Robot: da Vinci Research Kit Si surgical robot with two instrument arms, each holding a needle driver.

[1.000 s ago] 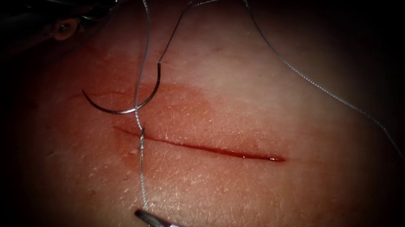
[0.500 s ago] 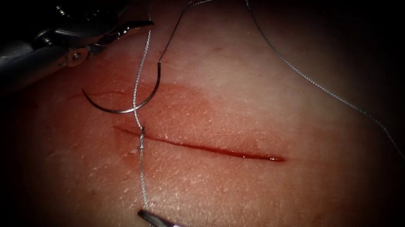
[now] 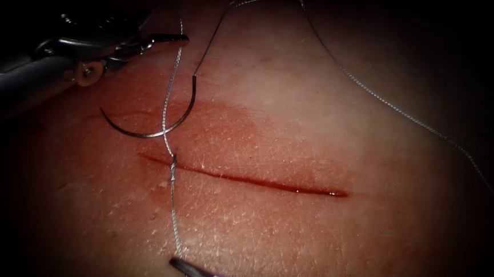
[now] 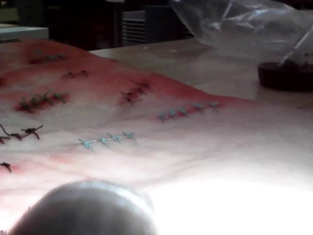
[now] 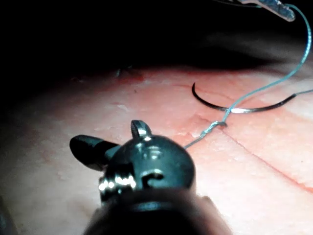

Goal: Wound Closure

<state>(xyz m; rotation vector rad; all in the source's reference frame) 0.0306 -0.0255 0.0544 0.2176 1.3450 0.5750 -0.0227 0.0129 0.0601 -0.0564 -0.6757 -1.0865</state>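
Note:
The cut (image 3: 244, 180) runs across the tissue (image 3: 317, 120), with a knot (image 3: 172, 171) near its left end. The curved needle (image 3: 144, 135) lies free on the tissue just beyond that end, held by neither tool. Its thread (image 3: 343, 70) loops away to the right. From the knot one strand climbs to my left tool (image 3: 176, 38), whose jaws look shut on it. The other strand (image 3: 174, 225) drops to my right tool (image 3: 184, 268), shut on it at the near edge. The right wrist view has the needle (image 5: 234, 108), the knot (image 5: 215, 126) and the left tool's tip (image 5: 276, 6).
Red fluid stains the tissue around the cut's left half (image 3: 213, 136). In the left wrist view the tissue carries several older stitched cuts (image 4: 107, 139), and a plastic bag (image 4: 244, 24) and a dark dish (image 4: 286, 76) stand on the bench behind it.
My left tool has come in from the upper left to the upper strand, whose top now sits lower and further right. The needle and right tool have hardly moved.

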